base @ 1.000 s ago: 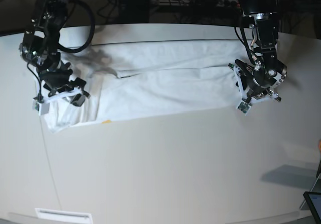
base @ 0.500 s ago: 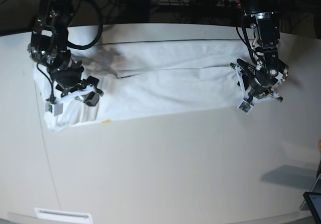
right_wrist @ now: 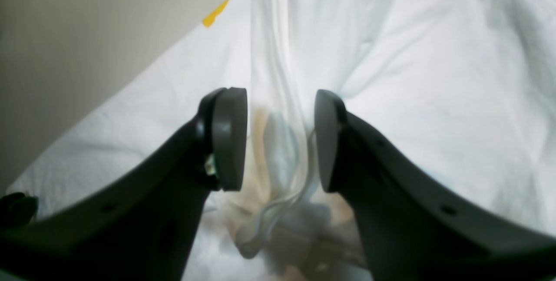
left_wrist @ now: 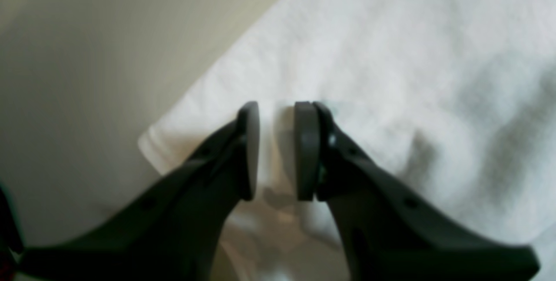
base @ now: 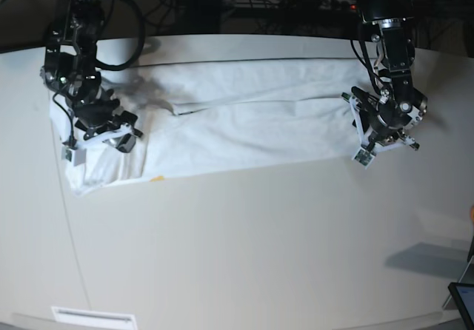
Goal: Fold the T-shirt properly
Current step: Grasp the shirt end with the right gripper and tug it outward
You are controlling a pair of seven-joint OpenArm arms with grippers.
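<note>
The T-shirt [base: 244,119] lies across the table's [base: 244,256] far half, one tool [base: 100,139] at each end.

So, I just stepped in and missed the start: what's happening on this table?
A two-armed robot is folding a white T-shirt, which lies as a long band across the table. The left gripper hovers above one end corner. The right gripper hovers above a raised ridge of cloth at the other end, jaws apart.
</note>
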